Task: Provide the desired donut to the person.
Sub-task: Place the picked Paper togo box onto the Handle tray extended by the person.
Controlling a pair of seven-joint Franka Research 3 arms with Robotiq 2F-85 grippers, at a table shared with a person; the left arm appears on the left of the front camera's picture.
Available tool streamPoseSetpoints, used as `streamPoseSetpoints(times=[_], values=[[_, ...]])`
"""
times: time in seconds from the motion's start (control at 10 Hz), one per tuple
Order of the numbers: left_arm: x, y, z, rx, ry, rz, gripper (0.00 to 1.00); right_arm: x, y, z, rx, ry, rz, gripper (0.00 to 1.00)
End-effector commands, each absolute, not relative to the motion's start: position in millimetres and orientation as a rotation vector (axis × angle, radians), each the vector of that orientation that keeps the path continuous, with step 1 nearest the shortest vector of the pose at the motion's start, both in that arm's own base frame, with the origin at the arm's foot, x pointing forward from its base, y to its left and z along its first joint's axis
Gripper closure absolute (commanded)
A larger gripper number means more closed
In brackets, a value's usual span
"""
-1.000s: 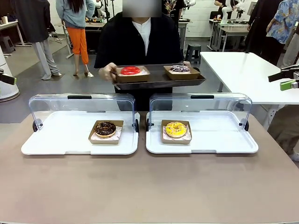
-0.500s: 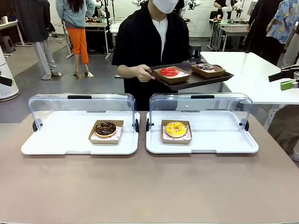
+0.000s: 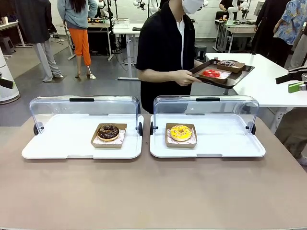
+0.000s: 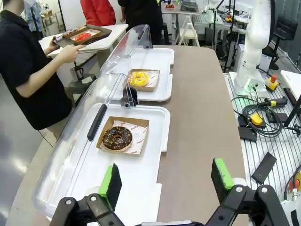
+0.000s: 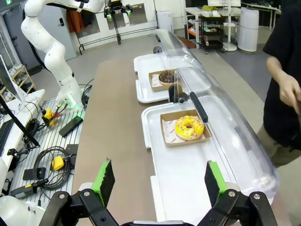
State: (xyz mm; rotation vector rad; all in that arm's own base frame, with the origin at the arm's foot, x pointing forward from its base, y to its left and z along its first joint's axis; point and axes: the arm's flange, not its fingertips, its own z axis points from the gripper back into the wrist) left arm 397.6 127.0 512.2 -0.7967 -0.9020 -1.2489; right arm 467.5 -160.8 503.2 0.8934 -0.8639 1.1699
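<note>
A chocolate donut (image 3: 108,132) lies in a brown paper boat on the left white tray (image 3: 57,148). A yellow donut (image 3: 181,132) lies the same way on the right white tray (image 3: 230,143). Both clear lids stand raised. The person (image 3: 165,52), in black, is turned to picture right and holds a dark tray (image 3: 235,77) with a red donut (image 3: 211,73) and a dark-topped donut (image 3: 227,63). My left gripper (image 4: 167,179) is open above the table's near end, short of the chocolate donut (image 4: 117,138). My right gripper (image 5: 158,181) is open, short of the yellow donut (image 5: 189,127).
A white side table (image 3: 259,81) stands at the back right, under the person's tray. The raised lids (image 3: 84,111) wall off the far side of both trays. Brown tabletop (image 3: 153,191) lies bare in front. Cables and boxes sit beside the table (image 4: 263,117).
The person has turned from facing me to picture right, and the dark tray with the red and dark-topped donuts has swung toward the white side table. Both grippers stay open.
</note>
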Motion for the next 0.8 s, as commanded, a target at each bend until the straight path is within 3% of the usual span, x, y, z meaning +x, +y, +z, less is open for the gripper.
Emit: streamPoseSetpoints(times=[0.0, 0.7], values=[[398.0, 126.5, 513.5, -0.804, -0.907, -1.252, 0.0, 467.0, -160.0, 504.3, 0.893, -0.867, 1.171, 0.0], [398.0, 126.5, 513.5, -0.804, -0.907, -1.252, 0.0, 467.0, -160.0, 504.3, 0.893, -0.867, 1.171, 0.0]])
